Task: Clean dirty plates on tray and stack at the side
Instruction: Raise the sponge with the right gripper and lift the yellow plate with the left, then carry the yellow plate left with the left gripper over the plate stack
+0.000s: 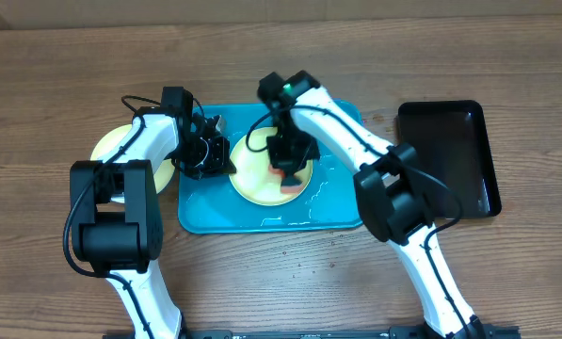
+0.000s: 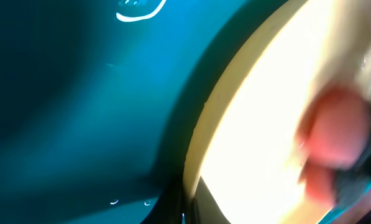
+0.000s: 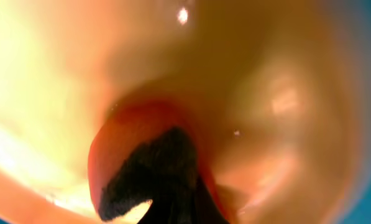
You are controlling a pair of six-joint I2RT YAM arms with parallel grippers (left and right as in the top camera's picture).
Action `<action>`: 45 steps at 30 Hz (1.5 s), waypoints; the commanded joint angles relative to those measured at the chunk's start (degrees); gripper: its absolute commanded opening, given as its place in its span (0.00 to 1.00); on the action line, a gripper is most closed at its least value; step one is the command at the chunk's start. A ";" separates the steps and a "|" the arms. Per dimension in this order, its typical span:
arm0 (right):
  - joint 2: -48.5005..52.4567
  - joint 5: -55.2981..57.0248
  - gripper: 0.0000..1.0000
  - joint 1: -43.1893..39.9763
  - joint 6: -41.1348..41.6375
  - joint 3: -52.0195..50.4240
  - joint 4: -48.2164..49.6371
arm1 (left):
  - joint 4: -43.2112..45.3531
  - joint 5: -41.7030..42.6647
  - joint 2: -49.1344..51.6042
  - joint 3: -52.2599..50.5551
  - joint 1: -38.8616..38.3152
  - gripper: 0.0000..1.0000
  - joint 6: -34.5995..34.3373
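The right gripper point(image 1: 288, 168) is closed on a red sponge point(image 1: 289, 181) and presses it onto the right half of a pale yellow plate point(image 1: 252, 174). In the right wrist view the sponge point(image 3: 135, 137) sits low and centre against the glossy plate point(image 3: 48, 62). The left gripper point(image 1: 222, 155) is closed tight on the plate's left rim. In the left wrist view that rim point(image 2: 201, 143) runs down to the fingers at the bottom edge. The plate lies in the middle of the blue tray point(image 1: 205, 212), which has wet streaks along its lower right. A second plate point(image 1: 106, 146) rests on the table point(image 1: 55, 75) just left of the tray, partly under the left arm. A black tray point(image 1: 445, 155) lies at the right of the frame, apart from the blue one.
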 commanded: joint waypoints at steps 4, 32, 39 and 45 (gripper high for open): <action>-2.23 3.74 0.04 -2.10 1.95 10.69 1.62 | 0.66 -1.25 -0.74 -0.50 0.15 0.04 2.25; -16.26 3.58 0.04 -14.03 1.09 21.62 -12.66 | -1.49 -33.18 -24.46 0.04 -6.64 0.04 1.44; -16.26 4.72 0.04 -14.03 1.09 21.62 -12.74 | -2.34 -54.82 -24.55 0.02 -16.02 0.04 -3.61; -16.26 4.85 0.04 -14.03 1.11 21.62 -12.72 | -2.14 -72.24 -24.55 0.02 -23.28 0.04 -5.64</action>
